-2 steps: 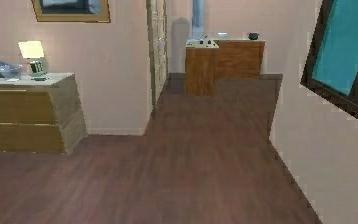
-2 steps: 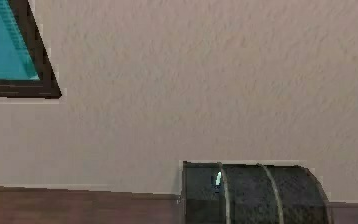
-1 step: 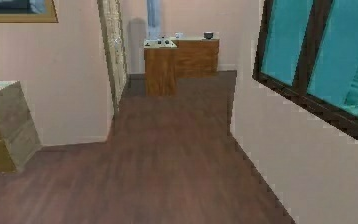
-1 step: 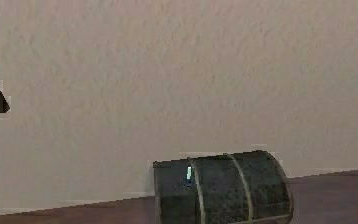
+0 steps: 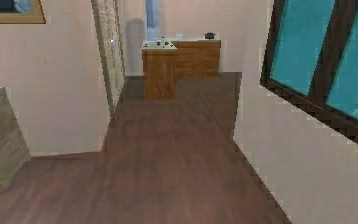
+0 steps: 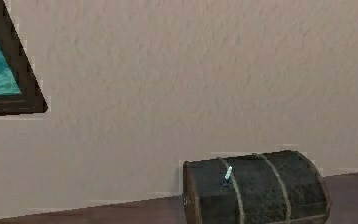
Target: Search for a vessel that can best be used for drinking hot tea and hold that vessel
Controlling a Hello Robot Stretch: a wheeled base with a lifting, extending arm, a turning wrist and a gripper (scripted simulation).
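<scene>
Floor [image 5: 167, 170], far counter [image 5: 183, 62], small objects [image 5: 162, 44]

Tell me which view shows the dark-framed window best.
The forward view: the window shows two teal panes and a long run of dark frame. The arm side view catches one corner at its left edge.

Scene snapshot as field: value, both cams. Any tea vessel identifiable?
place: corridor with dark wood floor
ahead: wooden counter at the far end
on counter: small things, too small to name
forward view's right: window, dark frame
arm side view: dark chest on the floor against a plain wall
tea vessel: none identifiable
</scene>
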